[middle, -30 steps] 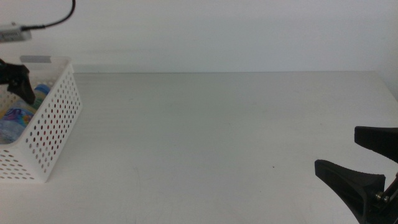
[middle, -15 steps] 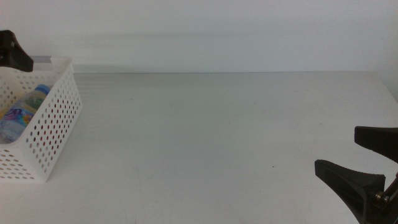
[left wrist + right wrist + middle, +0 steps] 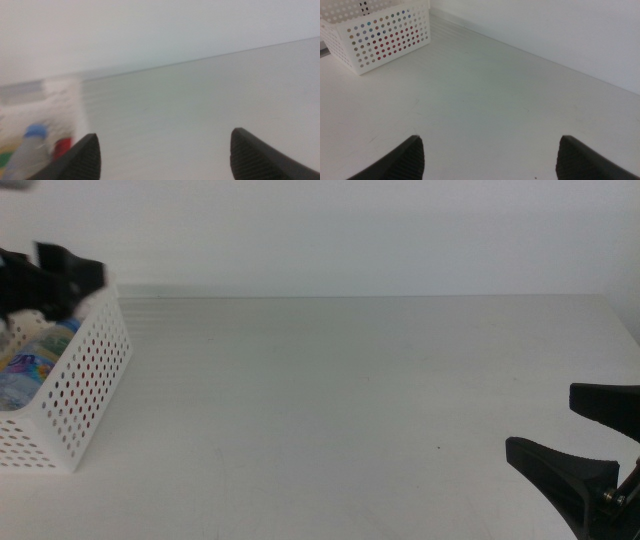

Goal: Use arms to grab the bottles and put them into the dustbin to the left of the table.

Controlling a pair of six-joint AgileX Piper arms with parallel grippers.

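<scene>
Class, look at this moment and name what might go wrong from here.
1. The left gripper, jaws open and blurred, is well above the dustbin rim; it might clip the wall and shift or tip the bin.
2. The blue-capped bottle lies beneath those jaws and might get snagged.
The right gripper waits, open, at the table's right.

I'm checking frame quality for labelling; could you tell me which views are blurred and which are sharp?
Middle view: the left claw over the dustbin is motion-smeared, the table sharp. Left wrist view: soft throughout, dustbin and blue-capped bottle fuzzy. Right wrist view: crisp, evenly lit.
</scene>
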